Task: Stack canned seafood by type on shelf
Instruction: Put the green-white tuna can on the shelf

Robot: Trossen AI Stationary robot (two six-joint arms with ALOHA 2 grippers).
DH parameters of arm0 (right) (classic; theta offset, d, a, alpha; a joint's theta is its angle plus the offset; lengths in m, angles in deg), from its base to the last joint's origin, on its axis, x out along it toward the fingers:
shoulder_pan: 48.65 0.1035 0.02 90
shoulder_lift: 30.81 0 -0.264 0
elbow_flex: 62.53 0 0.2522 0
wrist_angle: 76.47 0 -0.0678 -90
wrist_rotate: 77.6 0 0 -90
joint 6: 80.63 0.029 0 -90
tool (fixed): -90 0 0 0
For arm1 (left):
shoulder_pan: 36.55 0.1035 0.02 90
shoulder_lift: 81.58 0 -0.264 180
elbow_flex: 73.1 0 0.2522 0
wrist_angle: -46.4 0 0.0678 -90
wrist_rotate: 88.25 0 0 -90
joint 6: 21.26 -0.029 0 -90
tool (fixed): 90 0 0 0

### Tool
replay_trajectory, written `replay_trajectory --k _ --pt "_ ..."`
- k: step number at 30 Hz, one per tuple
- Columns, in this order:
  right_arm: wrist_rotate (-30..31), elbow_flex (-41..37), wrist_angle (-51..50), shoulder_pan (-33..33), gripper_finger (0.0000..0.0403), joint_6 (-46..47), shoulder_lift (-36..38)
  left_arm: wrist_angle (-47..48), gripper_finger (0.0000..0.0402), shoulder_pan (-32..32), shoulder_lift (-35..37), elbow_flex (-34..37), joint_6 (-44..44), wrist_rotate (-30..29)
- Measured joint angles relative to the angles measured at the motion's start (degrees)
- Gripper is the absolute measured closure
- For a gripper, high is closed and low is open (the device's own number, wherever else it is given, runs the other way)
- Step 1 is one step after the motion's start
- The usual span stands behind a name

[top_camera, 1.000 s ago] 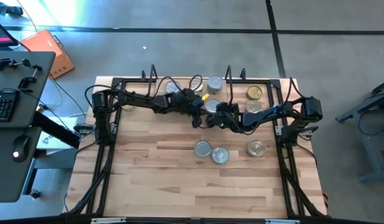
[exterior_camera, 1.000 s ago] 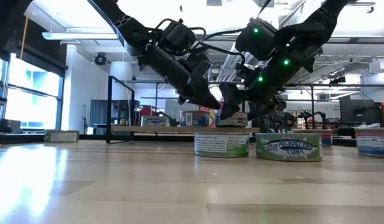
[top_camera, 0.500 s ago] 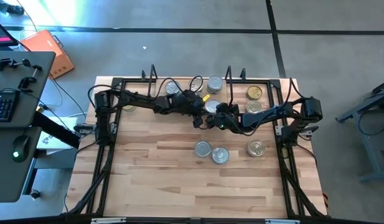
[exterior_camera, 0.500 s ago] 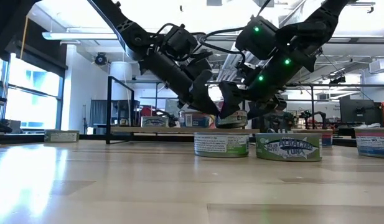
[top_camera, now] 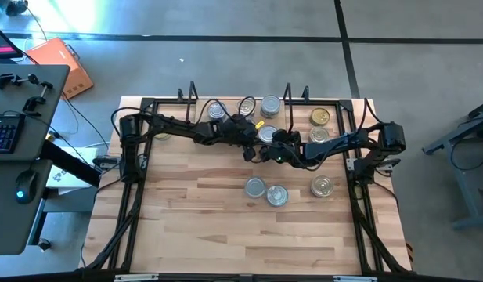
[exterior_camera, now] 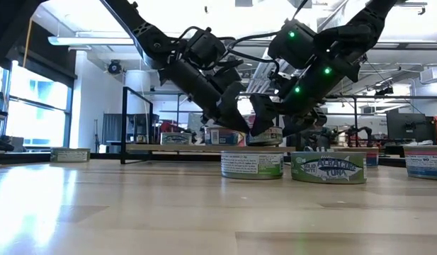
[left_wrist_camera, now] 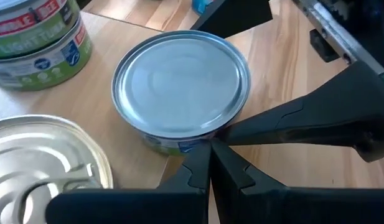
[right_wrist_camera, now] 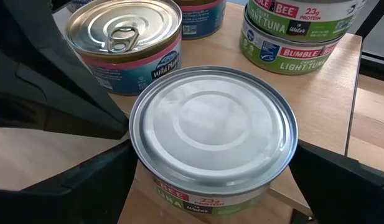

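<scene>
A silver-topped tin with a green label (right_wrist_camera: 213,134) stands upright on the shelf's light board (right_wrist_camera: 332,74) near its front edge; it also shows in the high view (top_camera: 266,133). My right gripper (right_wrist_camera: 213,186) is open around this tin. My left gripper (left_wrist_camera: 210,152) is shut, with its tips at the tin's side wall, beside the right gripper's finger (left_wrist_camera: 304,124). Other tins stand on the shelf: a pull-tab tin with a pink and blue label (right_wrist_camera: 123,28) and stacked green-label tins (right_wrist_camera: 297,31). My right gripper has the tin between its two open fingers, one on each opposite side. The fingers slant down from the table's right and near side. The tin stays upright, level with the shelf board. My left gripper's shut fingertips (left_wrist_camera: 207,155) stand against the tin's lower side wall (left_wrist_camera: 179,144), slanting down from the table's left. I cannot tell whether they touch it.
Three loose tins (top_camera: 255,186) (top_camera: 277,195) (top_camera: 323,186) lie on the tabletop nearer the front edge. Black wire uprights (top_camera: 288,92) rise at the shelf's back. More tins stand on the tabletop to the right (top_camera: 320,117) of the shelf. One tin sits at the far left (exterior_camera: 69,154).
My left gripper has come down and toward the table's right, staying shut, beside the tin between my right gripper's fingers. The right gripper and the tin have kept still.
</scene>
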Motion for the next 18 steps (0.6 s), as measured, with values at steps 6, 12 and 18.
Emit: replay_trajectory --k 6,12,18 --pt "-0.1 0.0 -0.7 0.0 0.0009 0.9 0.0 0.2 0.0401 -0.1 0.0 0.0 1.7 -1.5" --pt "0.0 0.0 -1.1 0.0 0.0009 0.9 0.0 3.3 0.0401 -0.9 0.9 0.0 4.4 -3.6" --pt "0.0 0.0 -1.1 0.0 0.0009 0.4 0.0 5.1 0.0401 -0.7 3.4 0.0 -0.2 -5.5"
